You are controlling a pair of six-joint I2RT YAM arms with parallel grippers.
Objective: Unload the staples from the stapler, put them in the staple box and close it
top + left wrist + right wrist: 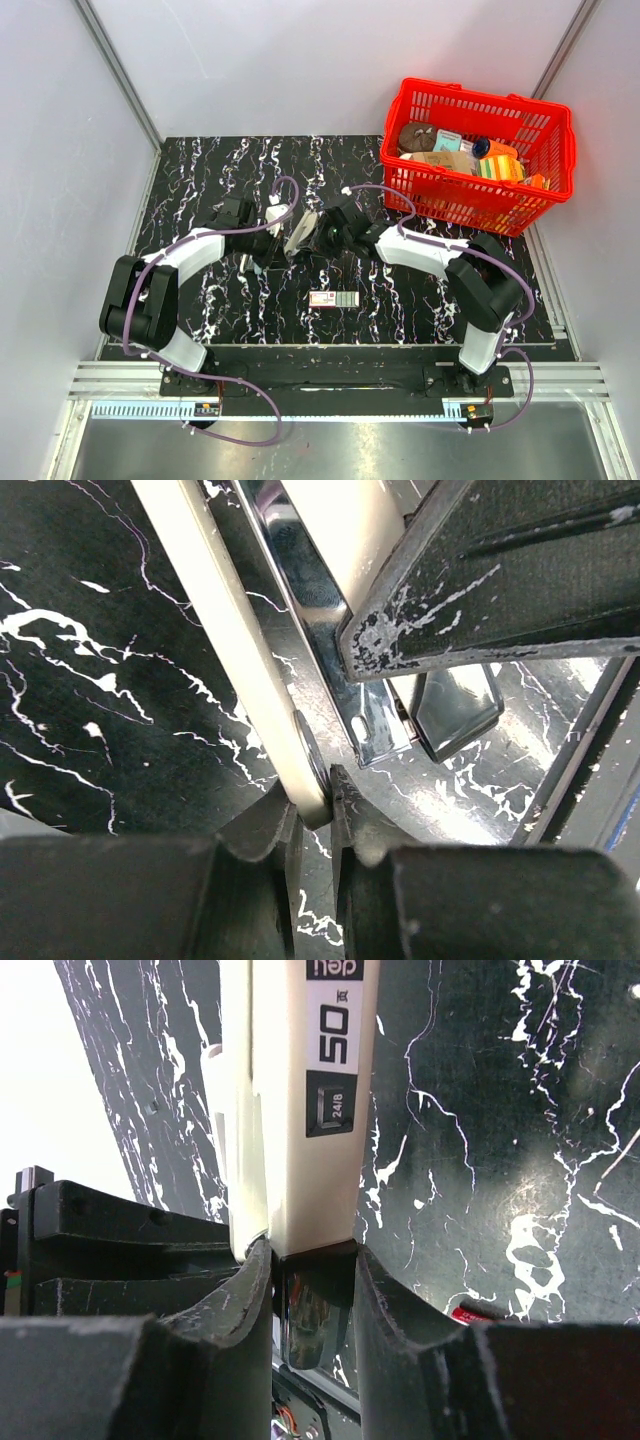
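A cream and chrome stapler is held between both arms above the middle of the black marbled table. My left gripper is shut on the thin cream base of the stapler; its fingertips pinch the base's end. The chrome staple rail hangs open beside it. My right gripper is shut on the stapler's cream top arm at its black end cap. A small box of staples lies on the table in front of the stapler.
A red plastic basket with several packaged items stands at the table's back right corner. Grey walls close off the left, back and right sides. Purple cables loop over both arms.
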